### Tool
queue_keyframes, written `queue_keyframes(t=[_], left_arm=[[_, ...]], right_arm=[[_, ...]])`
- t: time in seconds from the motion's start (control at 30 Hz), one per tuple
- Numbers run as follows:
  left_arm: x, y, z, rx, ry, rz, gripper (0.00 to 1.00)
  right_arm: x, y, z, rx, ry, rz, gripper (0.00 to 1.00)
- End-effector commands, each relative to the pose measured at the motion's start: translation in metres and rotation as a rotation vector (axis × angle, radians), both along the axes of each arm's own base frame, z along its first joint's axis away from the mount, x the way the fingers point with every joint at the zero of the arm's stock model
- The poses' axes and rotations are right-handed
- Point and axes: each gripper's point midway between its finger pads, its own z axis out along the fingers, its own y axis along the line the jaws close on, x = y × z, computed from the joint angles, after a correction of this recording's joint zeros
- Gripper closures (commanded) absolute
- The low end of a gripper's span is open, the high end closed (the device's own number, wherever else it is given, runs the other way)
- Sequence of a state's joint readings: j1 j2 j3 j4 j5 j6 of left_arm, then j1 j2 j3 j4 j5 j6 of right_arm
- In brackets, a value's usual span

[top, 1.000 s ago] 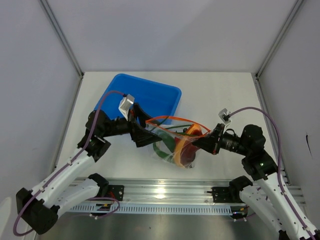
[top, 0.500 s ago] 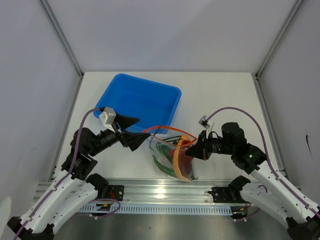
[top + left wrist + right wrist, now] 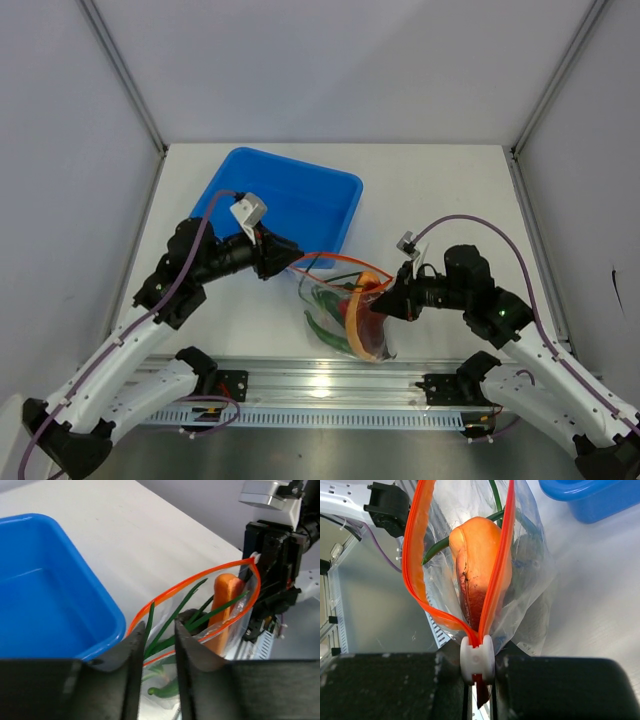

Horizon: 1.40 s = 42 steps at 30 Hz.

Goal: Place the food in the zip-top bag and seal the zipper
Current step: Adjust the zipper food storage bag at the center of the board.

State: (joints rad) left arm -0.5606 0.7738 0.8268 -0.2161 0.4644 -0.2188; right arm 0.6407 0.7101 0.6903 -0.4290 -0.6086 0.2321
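Limp, slippery clear plastic zip-top bag (image 3: 340,305): hold its stiffer orange-red zipper strip (image 3: 418,555).
Your right claw (image 3: 479,667) clamps its white tip (image 3: 477,655); left claw's (image 3: 160,632) grip cannot be told.

Table (image 3: 440,190) with blue tray (image 3: 290,200), zip-top bag (image 3: 335,292)

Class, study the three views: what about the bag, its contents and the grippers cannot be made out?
Top view: crinkled glare on the zip-top bag blurs the food low inside.
Left wrist view: the left gripper straddles the bag's lip; its fingers hide whether it pinches.
Right wrist view: the orange slice blocks whatever lies behind; the top edge cuts off the zipper's far end.
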Motion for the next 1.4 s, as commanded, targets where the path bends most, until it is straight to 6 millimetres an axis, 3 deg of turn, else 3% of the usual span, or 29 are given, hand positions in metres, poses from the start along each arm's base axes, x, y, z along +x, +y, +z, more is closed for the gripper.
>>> queue_keyframes(t=[0.0,0.1,0.23,0.4,0.97,1.13,1.27,1.37], left_arm=[[-0.009,-0.014,0.016,0.017,0.008,-0.132,0.73],[-0.007,-0.027,0.019,0.008,0.062,-0.193,0.70],[-0.002,-0.033,0.007,0.035,0.094,-0.203,0.64],[0.003,-0.032,-0.010,0.081,0.126,-0.192,0.63],[0.005,-0.044,-0.035,0.126,0.180,-0.209,0.61],[0.003,-0.049,-0.037,0.131,0.183,-0.225,0.67],[-0.002,-0.057,-0.039,0.144,0.197,-0.266,0.95],[-0.011,-0.066,-0.036,0.153,0.165,-0.312,0.99]], right_arm=[[-0.001,0.007,0.033,0.070,-0.095,0.044,1.00],[-0.001,0.007,0.033,0.070,-0.099,0.041,1.00],[-0.002,0.006,0.035,0.074,-0.105,0.040,1.00],[-0.003,0.006,0.037,0.080,-0.113,0.044,1.00],[-0.005,0.008,0.037,0.083,-0.106,0.060,1.00],[-0.006,0.009,0.037,0.083,-0.105,0.065,1.00],[-0.006,0.009,0.036,0.080,-0.104,0.067,1.00],[-0.005,0.009,0.037,0.079,-0.107,0.066,1.00]])
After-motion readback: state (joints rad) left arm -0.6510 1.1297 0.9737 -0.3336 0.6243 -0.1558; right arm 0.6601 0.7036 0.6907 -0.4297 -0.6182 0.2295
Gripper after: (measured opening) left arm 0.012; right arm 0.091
